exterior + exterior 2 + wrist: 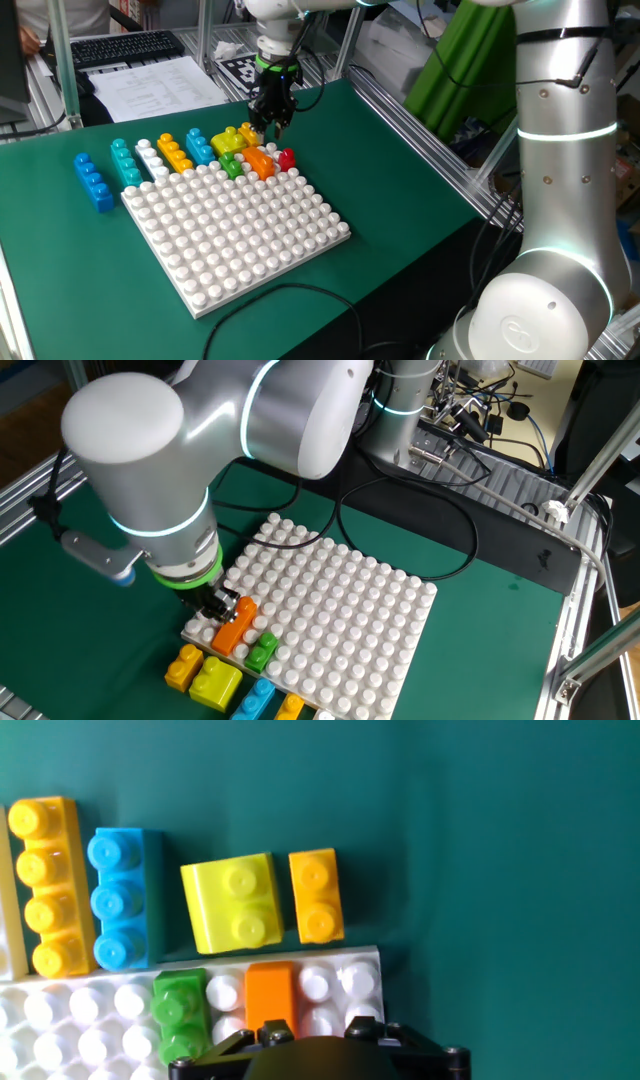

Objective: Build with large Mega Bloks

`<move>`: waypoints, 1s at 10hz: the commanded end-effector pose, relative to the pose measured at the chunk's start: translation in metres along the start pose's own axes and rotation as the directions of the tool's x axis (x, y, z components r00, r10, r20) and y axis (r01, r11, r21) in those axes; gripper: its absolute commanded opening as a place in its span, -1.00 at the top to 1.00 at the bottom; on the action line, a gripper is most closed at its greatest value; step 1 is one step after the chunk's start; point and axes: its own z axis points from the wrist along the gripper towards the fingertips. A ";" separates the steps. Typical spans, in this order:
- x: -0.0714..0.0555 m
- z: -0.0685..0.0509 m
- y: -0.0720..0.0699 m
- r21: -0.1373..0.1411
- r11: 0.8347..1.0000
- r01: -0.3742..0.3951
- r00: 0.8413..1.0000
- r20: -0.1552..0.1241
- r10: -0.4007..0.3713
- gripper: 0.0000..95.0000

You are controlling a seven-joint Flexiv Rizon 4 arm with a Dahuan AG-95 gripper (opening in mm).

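the gripper (226,607) points straight down at the near corner of the white studded baseplate (380,650), its fingers above an orange brick (235,625) that sits on the plate's edge row; the jaws are partly open and hover over that brick, not clamped on it. the step in hand seems to be seating this orange brick onto the studs, right next to a small green brick (262,651) already on the plate. next would call for a firm straight push down until the brick is flush, then rising clear without dragging it off. the hand view shows what the others hide: the orange brick (270,1000) directly below the camera and the green brick (181,1016) one column away, with a lime-yellow brick (235,903), a small orange-yellow brick (317,895), a blue brick (120,898) and a long yellow brick (45,885) lying loose on the green mat just off the plate's edge. only one fixed view shows a red brick (288,158) at the plate's far corner, and the teal, white and dark blue bricks lined up further along.
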 end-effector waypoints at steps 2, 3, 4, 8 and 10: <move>-0.002 0.000 0.000 -0.003 1.000 -0.009 1.000 -0.006 0.009 0.20; -0.002 0.000 0.000 -0.002 1.000 -0.011 1.000 -0.013 0.011 0.20; -0.018 0.000 0.000 0.000 1.000 -0.012 1.000 -0.022 0.012 -0.20; -0.058 -0.001 -0.005 -0.006 1.000 -0.012 0.999 -0.048 0.012 -0.20; -0.058 0.000 -0.004 -0.005 1.000 -0.011 0.999 -0.047 0.010 0.20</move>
